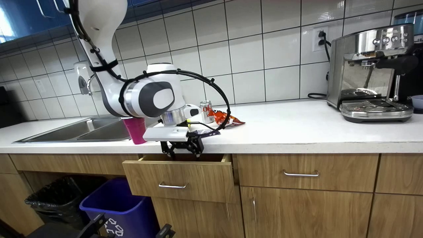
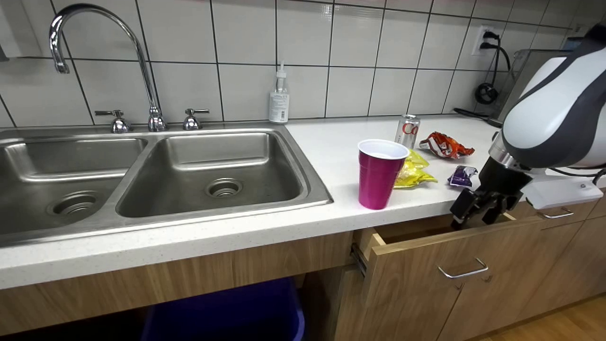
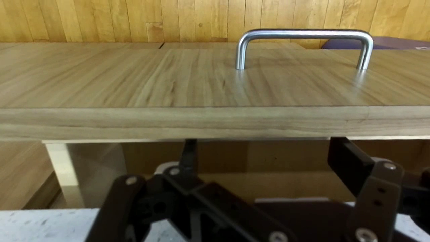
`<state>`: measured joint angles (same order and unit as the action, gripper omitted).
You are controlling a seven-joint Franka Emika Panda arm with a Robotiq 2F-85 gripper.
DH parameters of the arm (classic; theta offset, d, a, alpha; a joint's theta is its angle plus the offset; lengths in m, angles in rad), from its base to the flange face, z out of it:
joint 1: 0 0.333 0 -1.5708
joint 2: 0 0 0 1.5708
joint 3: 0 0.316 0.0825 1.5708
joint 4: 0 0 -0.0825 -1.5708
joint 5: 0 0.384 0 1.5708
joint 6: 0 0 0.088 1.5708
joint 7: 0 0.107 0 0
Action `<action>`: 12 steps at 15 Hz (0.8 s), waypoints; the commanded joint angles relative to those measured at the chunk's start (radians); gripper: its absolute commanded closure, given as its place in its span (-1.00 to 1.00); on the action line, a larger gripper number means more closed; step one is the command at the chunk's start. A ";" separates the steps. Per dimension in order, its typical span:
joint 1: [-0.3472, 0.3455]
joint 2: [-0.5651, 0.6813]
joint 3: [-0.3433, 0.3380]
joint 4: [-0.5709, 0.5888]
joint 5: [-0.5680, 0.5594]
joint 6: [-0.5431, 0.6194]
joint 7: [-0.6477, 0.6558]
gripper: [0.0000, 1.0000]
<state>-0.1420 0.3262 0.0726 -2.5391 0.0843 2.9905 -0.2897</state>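
One long white countertop (image 2: 331, 147) is stretching across the frame in an exterior view, and we are seeing the open wooden drawer (image 2: 454, 257) jutting out beneath it at lower right. We are finding the gripper (image 2: 474, 221) pointing down over the drawer's opening, its jaws standing well apart. Right of the frame's centre, a pink cup (image 2: 378, 182), a yellow bag (image 2: 415, 175), an orange wrapper (image 2: 446, 146), a silver can (image 2: 407, 131) and a purple wrapper (image 2: 462, 176) are sitting on the countertop.

Black gripper (image 1: 184, 154), magenta cup (image 2: 379, 181) — drawer (image 1: 203, 181) brown, wood-grained.
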 commanded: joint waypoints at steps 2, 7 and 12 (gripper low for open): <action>-0.016 0.026 0.006 0.017 -0.023 0.011 0.017 -1.00; 0.026 0.003 -0.044 0.009 -0.079 -0.041 0.045 -1.00; 0.062 -0.012 -0.075 -0.001 -0.103 -0.072 0.092 -1.00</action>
<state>-0.1166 0.3408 0.0381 -2.5253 0.0253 2.9734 -0.2573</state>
